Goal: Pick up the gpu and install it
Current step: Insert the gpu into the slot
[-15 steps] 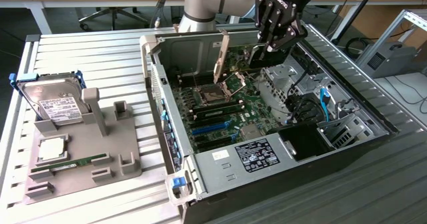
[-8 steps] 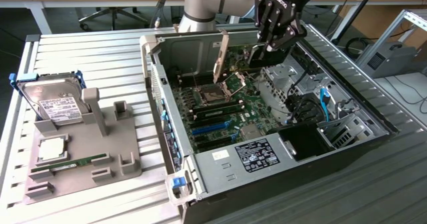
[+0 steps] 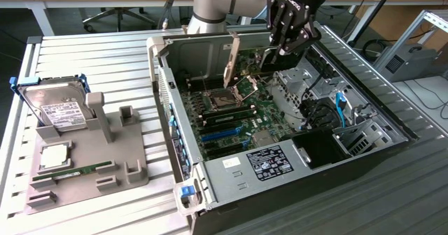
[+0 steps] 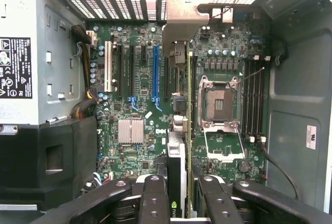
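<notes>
The gripper [image 3: 286, 49] is clamped on the gpu [image 3: 274, 63]. The jaws are partly closed, with one of the fingers [image 4: 154, 195] pressed on each face of the card. The gpu stands on edge inside the open case [image 3: 392, 125], above the motherboard [image 3: 231, 127]. Its bracket [image 3: 230, 62] is at the end away from the gripper, toward the exterior view's left. In the wrist view the gpu [image 4: 177, 167] is edge-on, lined up between the blue slot [image 4: 154, 73] and the CPU socket [image 4: 218, 102]. Contact between its lower edge and any slot cannot be confirmed; it appears to hang above the board. The hard drive [image 3: 60, 109] rests on the grey stand [image 3: 105, 156], well apart from the case.
</notes>
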Available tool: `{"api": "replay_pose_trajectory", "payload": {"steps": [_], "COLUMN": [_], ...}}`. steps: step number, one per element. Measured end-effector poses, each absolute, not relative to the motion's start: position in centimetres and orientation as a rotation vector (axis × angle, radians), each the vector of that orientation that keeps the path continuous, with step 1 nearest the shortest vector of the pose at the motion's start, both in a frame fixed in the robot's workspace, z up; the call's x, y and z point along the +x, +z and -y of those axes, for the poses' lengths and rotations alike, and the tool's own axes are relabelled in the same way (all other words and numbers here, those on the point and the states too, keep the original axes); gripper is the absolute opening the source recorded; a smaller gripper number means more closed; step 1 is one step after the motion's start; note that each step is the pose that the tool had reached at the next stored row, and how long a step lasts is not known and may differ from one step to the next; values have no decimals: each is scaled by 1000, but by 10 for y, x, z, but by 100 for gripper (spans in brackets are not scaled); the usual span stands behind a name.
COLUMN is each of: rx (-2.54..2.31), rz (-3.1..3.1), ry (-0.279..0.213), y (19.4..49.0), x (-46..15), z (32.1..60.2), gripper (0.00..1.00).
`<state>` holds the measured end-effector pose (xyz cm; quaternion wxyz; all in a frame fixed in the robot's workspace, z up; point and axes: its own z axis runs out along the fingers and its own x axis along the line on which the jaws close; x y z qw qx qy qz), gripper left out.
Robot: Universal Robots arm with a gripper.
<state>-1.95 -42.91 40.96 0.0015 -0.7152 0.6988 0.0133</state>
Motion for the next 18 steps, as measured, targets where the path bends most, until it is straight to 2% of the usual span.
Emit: {"api": "replay_pose_trajectory", "payload": {"steps": [18], "rx": [-2245], "rz": [-2193], "ry": [42], "y": [394], "x": [-20], "z": [429], "gripper": [27]}}
